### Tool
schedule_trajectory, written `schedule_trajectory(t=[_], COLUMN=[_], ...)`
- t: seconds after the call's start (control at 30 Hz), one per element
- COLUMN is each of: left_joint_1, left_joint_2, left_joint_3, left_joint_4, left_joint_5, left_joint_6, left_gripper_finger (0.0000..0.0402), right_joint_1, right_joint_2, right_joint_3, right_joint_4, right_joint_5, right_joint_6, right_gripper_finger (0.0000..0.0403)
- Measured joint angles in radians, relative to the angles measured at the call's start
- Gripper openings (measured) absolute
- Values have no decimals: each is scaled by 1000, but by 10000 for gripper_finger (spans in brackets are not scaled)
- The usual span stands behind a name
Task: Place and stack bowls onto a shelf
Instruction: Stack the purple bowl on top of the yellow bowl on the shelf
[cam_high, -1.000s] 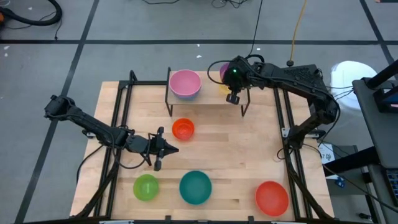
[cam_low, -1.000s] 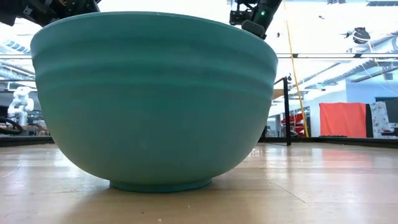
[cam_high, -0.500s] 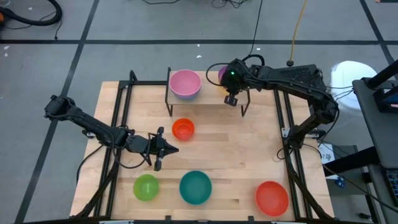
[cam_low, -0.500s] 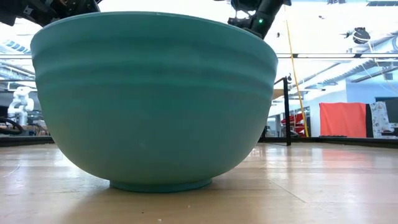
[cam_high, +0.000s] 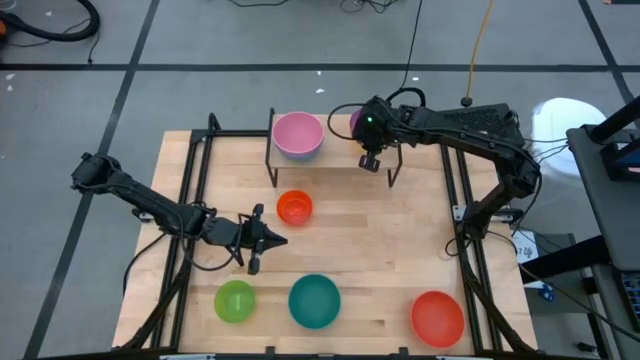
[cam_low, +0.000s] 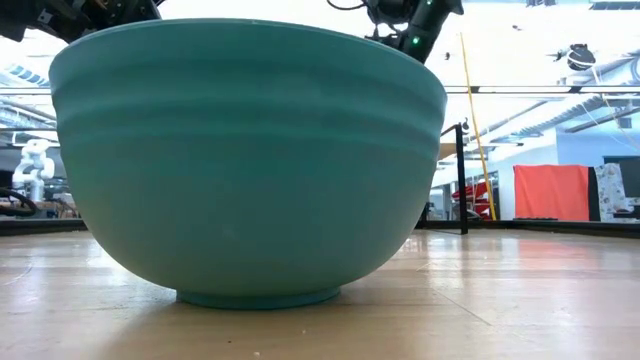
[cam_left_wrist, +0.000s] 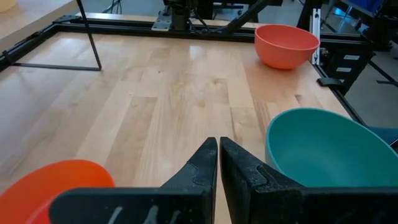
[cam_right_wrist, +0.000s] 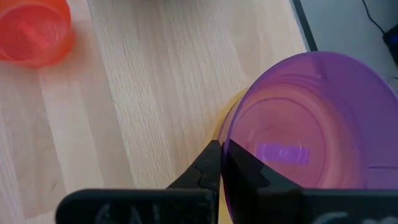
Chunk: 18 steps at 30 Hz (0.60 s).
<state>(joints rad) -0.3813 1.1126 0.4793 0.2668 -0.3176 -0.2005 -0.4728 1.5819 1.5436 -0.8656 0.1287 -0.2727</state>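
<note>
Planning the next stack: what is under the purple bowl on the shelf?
A yellow bowl shows as a thin edge under the purple bowl, which the right claw grips by the rim. The purple bowl covers the rest; any bowl below can't be seen.

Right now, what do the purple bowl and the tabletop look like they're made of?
The purple bowl looks like thin plastic: glossy and see-through, with a moulded mark in its base and something yellow showing at its edge. The tabletop looks like light wood planks with visible grain and seams and a smooth, low-sheen finish.
</note>
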Motion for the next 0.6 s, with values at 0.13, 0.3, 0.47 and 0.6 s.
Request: schedule_trajectory(t=[0.13, 0.3, 0.47, 0.6], left_joint_1=[0, 0, 0, 0], left_joint_2=[0, 0, 0, 0], left_joint_3=[0, 0, 0, 0], left_joint_4=[0, 0, 0, 0], left_joint_5=[0, 0, 0, 0], left_joint_6=[1, 11, 12, 13], left_gripper_finger=[21, 21, 21, 21], right_joint_1=[0, 0, 0, 0], right_joint_2=[-1, -1, -1, -1], right_joint_3=[0, 0, 0, 0], right_joint_4=[-2, -14, -32, -30], right_joint_5=[0, 0, 0, 1], right_joint_6=[-1, -8, -11, -4], right_gripper_finger=[6, 7, 21, 49])
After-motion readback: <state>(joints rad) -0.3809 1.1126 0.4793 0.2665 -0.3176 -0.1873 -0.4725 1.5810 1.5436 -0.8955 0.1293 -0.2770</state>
